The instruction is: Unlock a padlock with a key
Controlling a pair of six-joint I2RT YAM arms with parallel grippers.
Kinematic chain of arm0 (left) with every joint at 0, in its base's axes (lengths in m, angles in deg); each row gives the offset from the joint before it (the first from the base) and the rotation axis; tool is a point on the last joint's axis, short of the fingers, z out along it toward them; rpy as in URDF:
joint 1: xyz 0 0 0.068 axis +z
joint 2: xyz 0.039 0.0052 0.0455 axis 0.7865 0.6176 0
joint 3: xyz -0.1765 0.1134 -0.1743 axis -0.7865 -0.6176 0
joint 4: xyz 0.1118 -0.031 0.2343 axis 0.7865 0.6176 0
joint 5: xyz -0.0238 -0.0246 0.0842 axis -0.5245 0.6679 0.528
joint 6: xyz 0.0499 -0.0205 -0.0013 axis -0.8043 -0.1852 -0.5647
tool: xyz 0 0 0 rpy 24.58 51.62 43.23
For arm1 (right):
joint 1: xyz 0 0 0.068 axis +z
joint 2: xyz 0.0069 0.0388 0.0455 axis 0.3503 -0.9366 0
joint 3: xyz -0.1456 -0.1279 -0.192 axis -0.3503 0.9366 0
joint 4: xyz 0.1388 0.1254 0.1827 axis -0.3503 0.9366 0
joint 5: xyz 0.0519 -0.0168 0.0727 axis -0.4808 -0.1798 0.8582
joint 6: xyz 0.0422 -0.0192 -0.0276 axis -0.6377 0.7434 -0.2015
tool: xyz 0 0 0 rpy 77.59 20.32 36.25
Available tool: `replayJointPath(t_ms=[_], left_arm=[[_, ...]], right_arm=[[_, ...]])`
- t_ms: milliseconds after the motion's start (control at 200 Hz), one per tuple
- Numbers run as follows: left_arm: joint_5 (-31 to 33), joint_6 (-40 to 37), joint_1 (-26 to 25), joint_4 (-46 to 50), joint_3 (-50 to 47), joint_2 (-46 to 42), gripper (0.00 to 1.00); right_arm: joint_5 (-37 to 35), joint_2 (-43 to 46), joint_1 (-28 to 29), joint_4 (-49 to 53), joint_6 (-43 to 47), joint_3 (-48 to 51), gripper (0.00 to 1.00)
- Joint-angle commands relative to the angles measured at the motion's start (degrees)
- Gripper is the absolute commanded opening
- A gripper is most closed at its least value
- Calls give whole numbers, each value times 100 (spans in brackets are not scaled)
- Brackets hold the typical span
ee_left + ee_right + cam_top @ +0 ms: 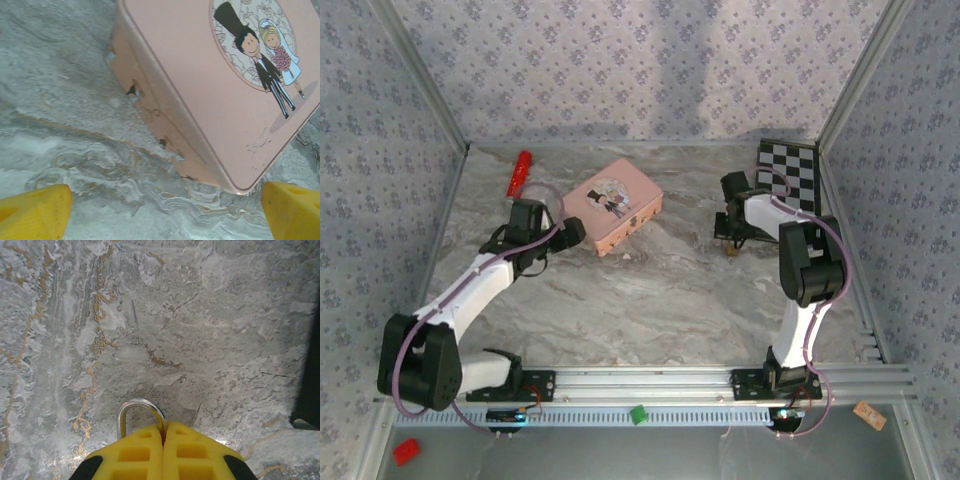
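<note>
My right gripper [729,236] sits low on the marble table at the right, its yellow fingers pressed together. In the right wrist view the padlock's silvery shackle [136,402] arches out from between the shut fingertips of that gripper [164,427], with the brass body hidden under them. A small brass bit of the padlock [731,248] peeks out below the gripper in the top view. My left gripper [576,235] is open beside the near-left corner of the pink tin [613,204], its yellow fingertips [35,210] wide apart with bare table between them [165,215].
A red-handled tool [520,173] lies at the back left. A black-and-white checkered board [790,174] lies at the back right, its dark edge [310,375] close to my right gripper. Patterned walls enclose the table. A green block [638,413] and red block [406,450] sit by the front rail.
</note>
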Motion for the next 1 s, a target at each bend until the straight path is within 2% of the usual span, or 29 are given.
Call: replayJointPath(t_ms=[0,95,230,440,615,695,830,880,994], left_arm=[[223,-102,121,-58,-154,-328,98],[222,-124,195,-119,-319,-552,98],[-157,-34,409,-321,-523,-739,98],[-176,16,627,-292,-714,-1081,98],[-330,178,1022,-273,-798,-1487,100],[49,57,1057,-86,-766,-1776,100],[895,-186,1053,166,-779,-2382,100],[1267,-195,1057,211,-843,-2623,100],[2146,116,1056,142,-1247,-3237,100]], right_arm=[[171,-139,29,15,-5,-194,0],[271,-142,38,7,-6,-190,9],[376,-44,13,-46,-6,-142,17],[340,176,17,-24,-46,-63,34],[326,829,179,362,-25,-90,43],[-72,1254,496,783,74,-176,50],[-650,2038,1024,1059,310,-112,52],[-758,2379,1212,979,461,-4,55],[-1038,3351,1660,158,789,704,69]])
